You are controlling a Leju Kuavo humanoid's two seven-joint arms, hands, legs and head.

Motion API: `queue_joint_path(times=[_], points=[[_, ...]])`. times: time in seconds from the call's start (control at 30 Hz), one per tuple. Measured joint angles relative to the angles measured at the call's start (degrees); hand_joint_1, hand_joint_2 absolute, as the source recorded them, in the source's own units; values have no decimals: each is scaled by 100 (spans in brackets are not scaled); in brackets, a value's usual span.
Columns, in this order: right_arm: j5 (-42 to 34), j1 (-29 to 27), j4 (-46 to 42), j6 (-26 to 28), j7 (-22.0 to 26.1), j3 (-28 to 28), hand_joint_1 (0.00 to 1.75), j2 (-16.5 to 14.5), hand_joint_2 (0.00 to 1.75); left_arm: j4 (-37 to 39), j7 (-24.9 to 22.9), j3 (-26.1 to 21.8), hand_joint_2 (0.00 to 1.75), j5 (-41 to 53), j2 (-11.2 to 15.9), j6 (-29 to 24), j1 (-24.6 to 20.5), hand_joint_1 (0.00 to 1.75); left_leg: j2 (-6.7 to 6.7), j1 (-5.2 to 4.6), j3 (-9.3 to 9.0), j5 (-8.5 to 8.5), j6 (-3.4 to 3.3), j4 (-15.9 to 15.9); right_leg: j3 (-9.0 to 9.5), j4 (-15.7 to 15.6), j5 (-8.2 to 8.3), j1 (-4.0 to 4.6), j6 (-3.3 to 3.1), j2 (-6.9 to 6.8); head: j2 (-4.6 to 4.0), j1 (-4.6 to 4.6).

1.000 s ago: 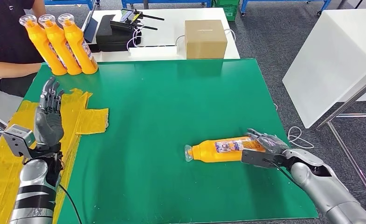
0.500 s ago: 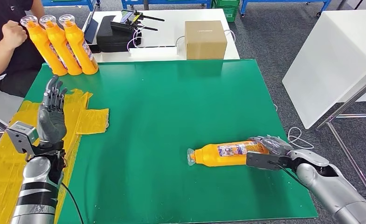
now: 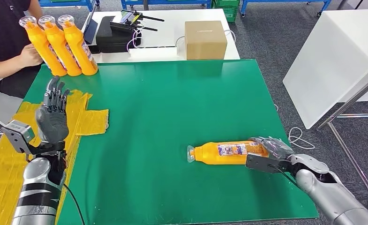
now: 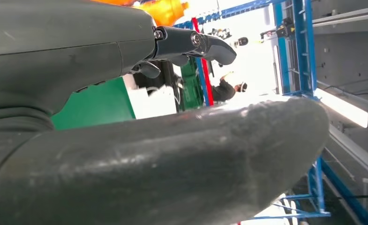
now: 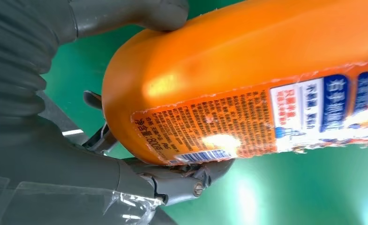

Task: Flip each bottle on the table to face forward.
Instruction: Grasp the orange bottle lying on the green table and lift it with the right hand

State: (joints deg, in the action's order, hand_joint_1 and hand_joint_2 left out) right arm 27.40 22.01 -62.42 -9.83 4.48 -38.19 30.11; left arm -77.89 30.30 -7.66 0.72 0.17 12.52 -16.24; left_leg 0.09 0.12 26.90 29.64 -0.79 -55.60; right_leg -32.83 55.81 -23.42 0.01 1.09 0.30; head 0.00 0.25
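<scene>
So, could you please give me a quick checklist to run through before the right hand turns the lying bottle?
1. Right hand has a grip on the lying bottle at its base end: ok, thumb and fingers wrap it in the right wrist view.
2. Bottle's label side: facing up, visible in the head view.
3. Green mat bare around the bottle for the turn: ok.
4. Left hand out of the way: ok, raised over the yellow sheet, holding nothing.
5. Three upright bottles well apart: ok, at the far left corner, though a person's hand is beside them.
</scene>
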Motion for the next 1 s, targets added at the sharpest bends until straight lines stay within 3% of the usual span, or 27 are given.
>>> queue_joint_path(times=[0.13,0.4,0.53,0.8,1.0], points=[[-11,-484,-229,678,235,568,175,-582,175,-45,-15,-16,0,-169,1,97,144,0,-1,4,4,0,0,1,-8,2,0,5,0,1,0,-2],[-177,-905,-650,833,517,1271,175,-1167,175,-108,-26,-71,0,-278,2,174,291,0,-24,8,19,-3,3,1,-13,7,-3,8,-2,-22,0,0],[-440,-1019,-1007,879,688,1695,175,-1521,175,-141,-76,-132,175,-524,1,385,361,0,-23,7,17,-2,3,1,-13,5,-3,7,-2,-22,0,-1],[-1020,-1111,-1402,905,1023,2148,175,-2268,175,-199,-452,-135,175,-1521,-68,1156,544,0,-21,7,16,-3,3,1,-13,6,-3,9,-2,-21,0,-1],[-1478,-934,-1399,841,1149,2181,175,-2862,175,-207,-609,179,175,-1879,-185,1405,614,0,-21,7,15,-3,3,1,-13,7,-2,8,-3,-21,0,0]])
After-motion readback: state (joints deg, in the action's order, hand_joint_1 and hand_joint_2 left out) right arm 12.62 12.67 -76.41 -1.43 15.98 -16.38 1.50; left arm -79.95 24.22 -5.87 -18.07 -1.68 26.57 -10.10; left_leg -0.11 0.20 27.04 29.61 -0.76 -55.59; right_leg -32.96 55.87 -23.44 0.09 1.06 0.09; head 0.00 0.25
